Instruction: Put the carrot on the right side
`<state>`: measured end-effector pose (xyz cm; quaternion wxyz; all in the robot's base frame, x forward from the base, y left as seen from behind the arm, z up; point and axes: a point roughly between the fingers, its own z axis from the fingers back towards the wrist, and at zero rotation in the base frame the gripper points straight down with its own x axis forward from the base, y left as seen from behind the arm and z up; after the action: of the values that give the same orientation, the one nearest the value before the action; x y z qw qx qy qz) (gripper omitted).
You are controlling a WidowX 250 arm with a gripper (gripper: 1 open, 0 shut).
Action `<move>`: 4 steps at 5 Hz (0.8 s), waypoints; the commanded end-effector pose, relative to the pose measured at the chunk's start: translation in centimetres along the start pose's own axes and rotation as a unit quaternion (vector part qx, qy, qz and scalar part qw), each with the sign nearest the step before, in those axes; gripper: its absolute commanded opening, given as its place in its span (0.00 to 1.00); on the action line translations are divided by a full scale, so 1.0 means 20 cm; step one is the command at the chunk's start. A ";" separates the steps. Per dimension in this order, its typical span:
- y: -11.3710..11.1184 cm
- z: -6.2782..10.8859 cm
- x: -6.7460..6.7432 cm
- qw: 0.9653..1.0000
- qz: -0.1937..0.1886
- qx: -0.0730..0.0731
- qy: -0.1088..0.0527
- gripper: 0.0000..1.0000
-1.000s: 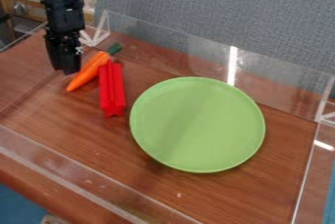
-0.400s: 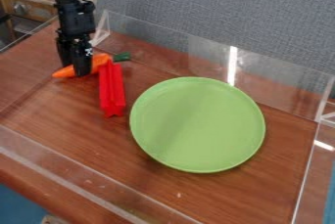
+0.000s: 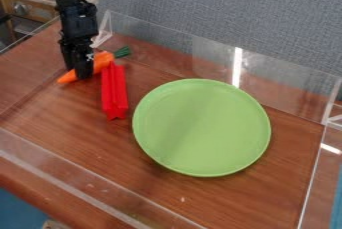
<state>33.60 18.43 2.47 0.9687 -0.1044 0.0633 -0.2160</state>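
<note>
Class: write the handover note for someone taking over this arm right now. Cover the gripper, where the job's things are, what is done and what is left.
Gripper: pointing down over the carrot, fingers astride its middle; grip not confirmed.
Carrot: lying on the table's left side, beside the red stick, left of the green plate.
Done: gripper positioned at the carrot.
Left: close, lift, carry the carrot to the right side, release.

Single fixed view, set above and in front of the bench (image 3: 54, 143), looking down at an angle across it toward the grey back panel (image 3: 201, 8). Medium distance: whole green plate (image 3: 201, 128) in frame, arm with tool (image 3: 78, 61) at upper left, bench's near edge cropped at the bottom.
</note>
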 end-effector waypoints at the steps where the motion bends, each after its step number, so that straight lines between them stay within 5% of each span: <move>1: -0.02 0.02 -0.10 1.000 0.004 0.008 -0.003 1.00; 2: -0.02 0.01 -0.11 1.000 -0.023 0.006 0.003 1.00; 3: -0.03 0.00 -0.11 0.999 -0.051 0.006 0.008 0.00; 4: -0.03 -0.01 -0.10 0.997 -0.082 0.005 0.013 0.00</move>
<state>31.53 18.47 2.33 0.9476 -0.1047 0.0673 -0.2942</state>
